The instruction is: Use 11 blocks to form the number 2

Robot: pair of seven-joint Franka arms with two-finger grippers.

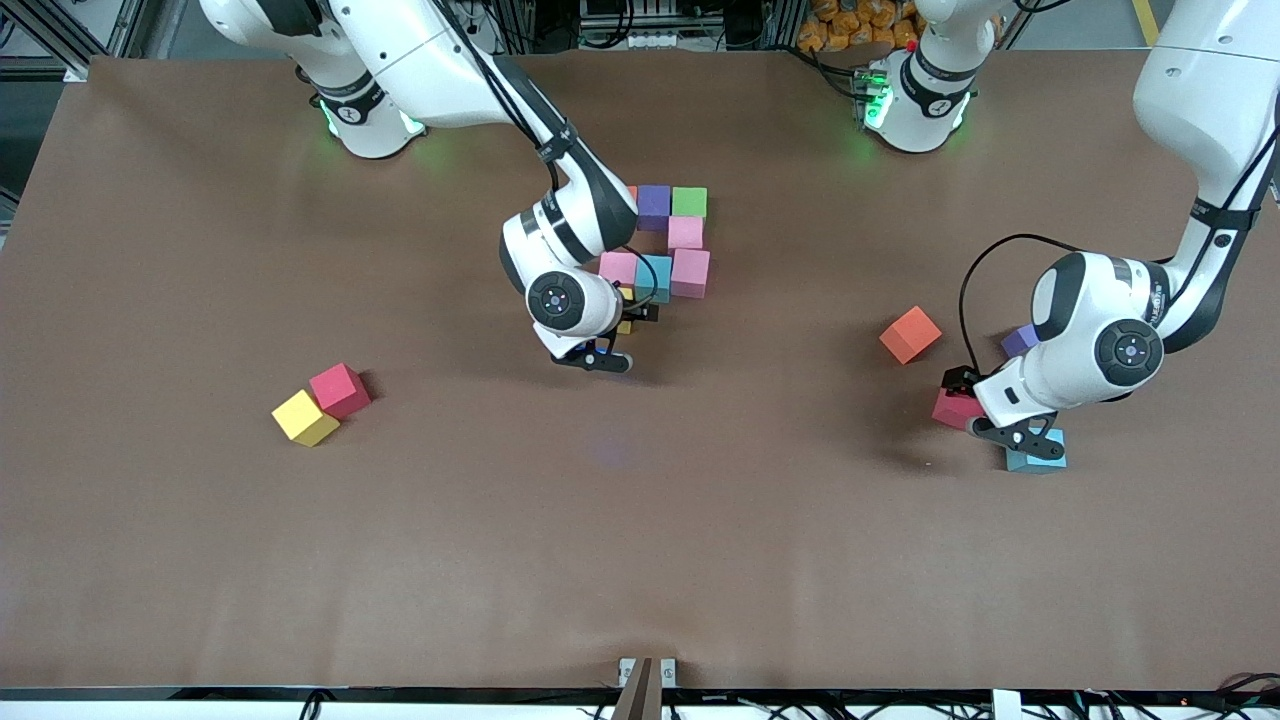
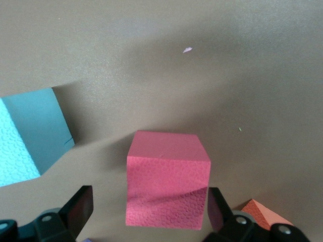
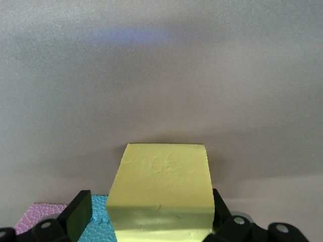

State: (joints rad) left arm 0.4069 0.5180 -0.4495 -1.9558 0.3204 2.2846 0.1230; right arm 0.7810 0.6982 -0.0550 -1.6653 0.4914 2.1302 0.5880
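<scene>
My right gripper (image 1: 608, 357) straddles a yellow block (image 3: 160, 191), fingers apart, at the number 2's (image 1: 668, 240) 7 o'clock corner. I'd lift clear without nudging it. My left gripper (image 1: 1022, 437), fingers apart around a red block (image 2: 167, 184), should close squarely. Spare blocks (image 1: 320, 403) dot the brown table (image 1: 640, 540); cables edge the room.

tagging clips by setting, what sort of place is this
Most likely a robotics lab or test bench: two white robot arms mounted along a brown-covered table, loose foam blocks on it, and cables and metal framing around the edges.
</scene>
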